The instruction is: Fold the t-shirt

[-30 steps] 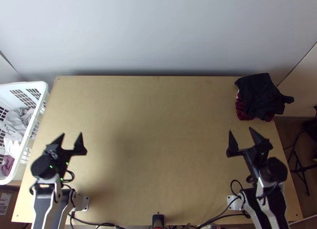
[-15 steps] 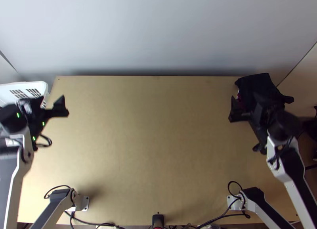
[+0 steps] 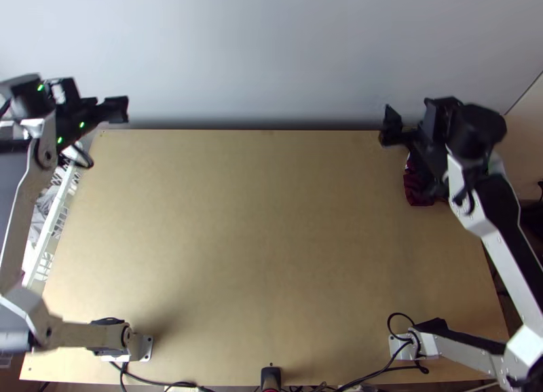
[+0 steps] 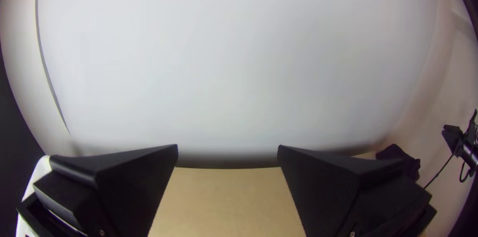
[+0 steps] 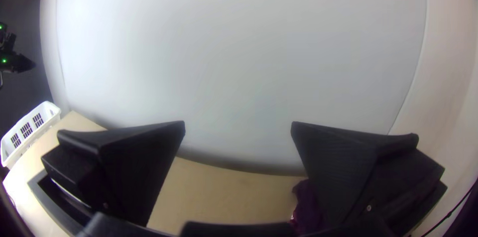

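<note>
Left pincer point(image 3: 95, 97): spread, raised near the far left corner of the table point(image 3: 271, 222). Right pincer point(image 3: 410, 107): spread, raised near the far right corner. Near edge: cables point(image 3: 163, 382) run along it, and a small black box point(image 3: 271, 377) sits at its middle, between the two arm bases. Working surface: light wood extends from between the bases to the straight far edge. Left edge: a white basket point(image 3: 52, 212) stands alongside, holding grey cloth point(image 3: 46, 201); the left arm passes over its far end. Far right corner: a bunched cloth pile point(image 3: 417, 190), maroon on its near side, lies partly hidden beneath the right arm. T-shirt: which cloth it is cannot be told. Beyond the far edge, a pale wall point(image 3: 271, 53) bounds forward travel.
</note>
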